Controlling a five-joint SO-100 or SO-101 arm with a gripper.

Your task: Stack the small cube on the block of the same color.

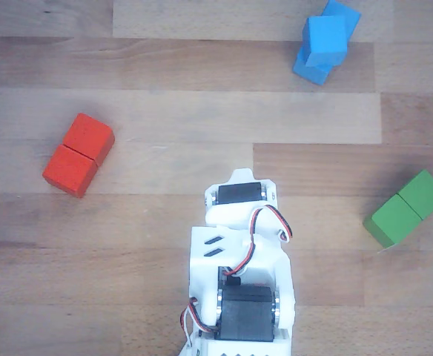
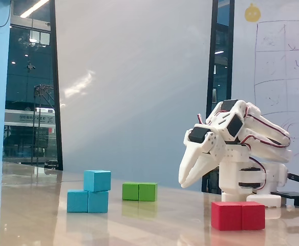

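Your arm is folded back over its base in the fixed view, the upper links doubled over at the right and the gripper point(image 2: 185, 182) drooping down and to the left, its tips hanging in the air above the table point(image 2: 154, 220) and touching nothing. Going left to right in that view, you have the small cube point(image 2: 98, 180) sitting on top of the blue block point(image 2: 87, 201), resting over the block's right half, then the green block point(image 2: 140, 191) farther back, then the red block point(image 2: 238, 215) nearest the camera just in front of the arm's base. In the other view you look straight down on the arm's white body and black servos, and its lower part is cut off by the bottom edge; the gripper's tips cannot be made out there. That view shows the red block point(image 1: 78, 154) at the left, the small cube point(image 1: 325, 41) covering much of the blue block point(image 1: 344, 16) at the top, and the green block point(image 1: 407, 208) at the right, all well apart from the arm. The fingers point(image 2: 201, 166) lie close together with only a thin gap between them near the tips, and they hold nothing.
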